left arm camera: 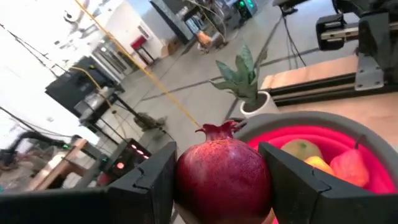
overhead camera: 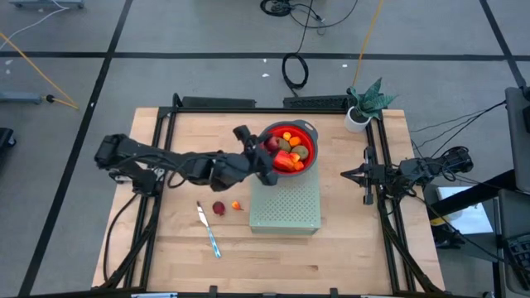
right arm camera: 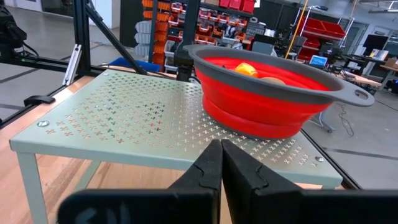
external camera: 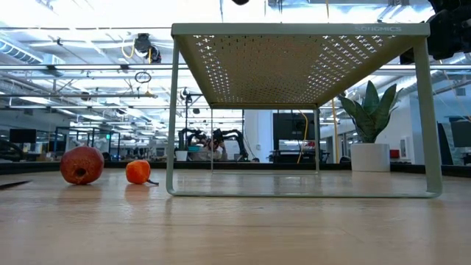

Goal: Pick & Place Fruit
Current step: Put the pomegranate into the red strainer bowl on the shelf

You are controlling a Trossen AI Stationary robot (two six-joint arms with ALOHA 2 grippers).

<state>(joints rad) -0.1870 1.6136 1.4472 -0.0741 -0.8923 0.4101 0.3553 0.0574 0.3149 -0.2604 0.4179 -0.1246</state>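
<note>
Left tool (left arm camera: pixel 217 186) gripping pomegranate (left arm camera: pixel 222 177), over bowl (left arm camera: pixel 373 134)

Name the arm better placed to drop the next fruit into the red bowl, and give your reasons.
Left. The left gripper is shut on a dark red fruit at the rim of the red bowl. The right gripper is shut and empty, parked at the table's right edge.

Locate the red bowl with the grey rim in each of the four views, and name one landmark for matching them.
High view: red bowl on the perforated green stand, far end.
Low view: not in it; only the stand's underside shows.
Left wrist view: behind the held dark red fruit.
Right wrist view: on the stand, ahead of the fingers.
Shared landmark: the potted plant.
</note>
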